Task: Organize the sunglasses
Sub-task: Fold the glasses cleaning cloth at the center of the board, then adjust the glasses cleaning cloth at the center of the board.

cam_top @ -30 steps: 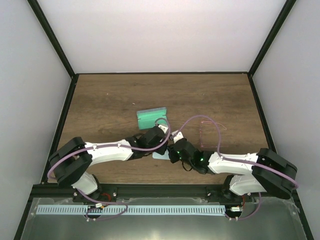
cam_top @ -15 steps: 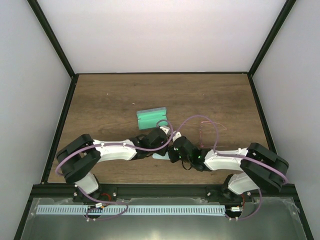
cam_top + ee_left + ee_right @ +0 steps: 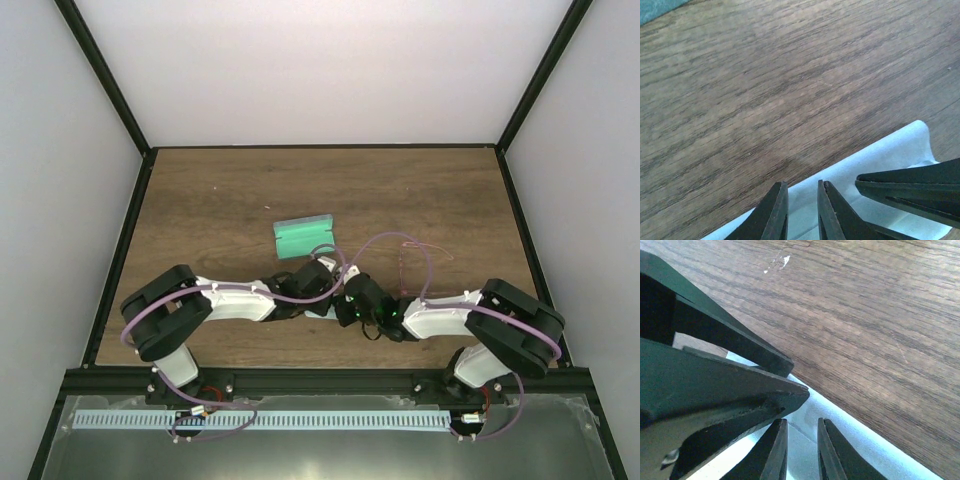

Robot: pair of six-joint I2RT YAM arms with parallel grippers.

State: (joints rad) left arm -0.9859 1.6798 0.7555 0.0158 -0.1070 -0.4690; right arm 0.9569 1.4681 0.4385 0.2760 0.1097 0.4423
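From my seat, both arms fold inward and meet low in the middle of the overhead view. Nearest, on the left wrist camera, the left fingers [image 3: 779, 212] stand drawn close with only a thin slot between them, tips over a pale blue cloth [image 3: 880, 155] lying on the wood table [image 3: 765, 75]. I cannot tell whether they pinch the cloth or merely sit above it. The right fingers [image 3: 777, 455] look the same on their own camera: a narrow slot over the same cloth, grip unclear to me, with the other arm's dark fingers filling the left of that frame. Farther up, right of centre in the overhead view, the clear pink sunglasses [image 3: 420, 255] lie on the table apart from both arms. Farthest, just left of centre, sits a green case [image 3: 303, 236].
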